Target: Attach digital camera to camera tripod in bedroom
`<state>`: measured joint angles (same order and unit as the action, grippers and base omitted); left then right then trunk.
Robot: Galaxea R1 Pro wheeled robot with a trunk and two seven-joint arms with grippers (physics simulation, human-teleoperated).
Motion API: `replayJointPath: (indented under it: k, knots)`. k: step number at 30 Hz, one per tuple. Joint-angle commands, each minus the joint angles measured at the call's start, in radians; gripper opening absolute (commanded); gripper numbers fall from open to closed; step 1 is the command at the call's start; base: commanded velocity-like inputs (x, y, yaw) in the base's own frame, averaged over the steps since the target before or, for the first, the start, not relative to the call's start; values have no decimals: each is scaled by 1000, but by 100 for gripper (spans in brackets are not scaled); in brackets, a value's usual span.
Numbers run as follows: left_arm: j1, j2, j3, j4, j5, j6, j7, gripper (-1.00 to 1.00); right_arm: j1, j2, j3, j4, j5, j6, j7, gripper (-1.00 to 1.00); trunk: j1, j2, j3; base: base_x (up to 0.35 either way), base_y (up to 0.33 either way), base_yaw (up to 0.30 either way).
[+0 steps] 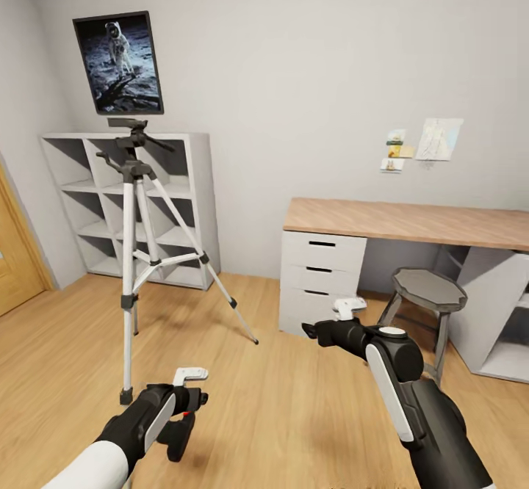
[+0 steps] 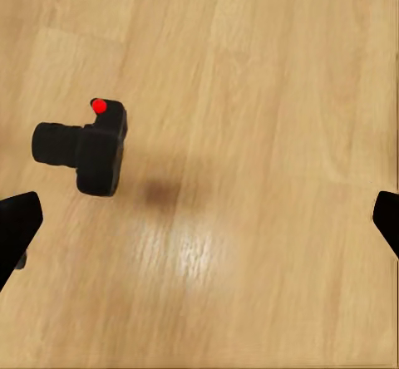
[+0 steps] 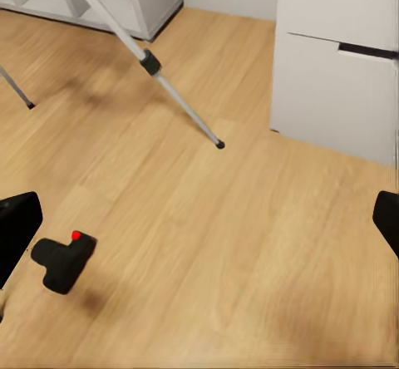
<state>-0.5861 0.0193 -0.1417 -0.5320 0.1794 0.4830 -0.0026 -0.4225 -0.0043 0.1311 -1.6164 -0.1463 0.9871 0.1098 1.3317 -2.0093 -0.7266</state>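
The camera tripod (image 1: pixel 136 247) stands on the wood floor at the left of the head view, in front of a white cube shelf, its black head bare on top. One tripod leg (image 3: pixel 170 95) crosses the right wrist view. The digital camera (image 2: pixel 87 149), black with a red button, hangs a little above the floor with its shadow beneath. It lies beyond the wide-apart fingers of my left gripper (image 2: pixel 199 223), touching neither. In the head view the camera (image 1: pixel 177 437) sits just under that gripper (image 1: pixel 189 403). My right gripper (image 1: pixel 317 330) is open and empty, with the camera (image 3: pixel 62 261) ahead of it.
The white cube shelf (image 1: pixel 184 203) and an astronaut picture (image 1: pixel 117 62) are behind the tripod. A wood-topped desk (image 1: pixel 411 221) with white drawers (image 1: pixel 323 261) and a grey stool (image 1: pixel 430 291) stand at the right. A wooden door (image 1: pixel 15 261) is at the far left.
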Motion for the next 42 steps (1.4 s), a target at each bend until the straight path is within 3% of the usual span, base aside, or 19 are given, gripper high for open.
replayJointPath:
  k: [1,5,16,42]
  knots:
    - [1,2,-5,-2,10,5,3,100,-1,0,2,0,-3,4,-1,100,4,-8,-4,0,0,-269]
    - [7,15,17,-3,14,5,3,100,0,1,7,0,-3,4,-1,100,19,-36,-15,0,0,-273]
    - [7,19,64,-3,14,8,18,100,1,-1,7,0,-2,4,-1,100,19,-36,-12,6,2,-222]
    - [6,19,74,-3,13,12,22,100,1,0,27,0,-2,4,-1,100,19,-36,-11,217,205,-12]
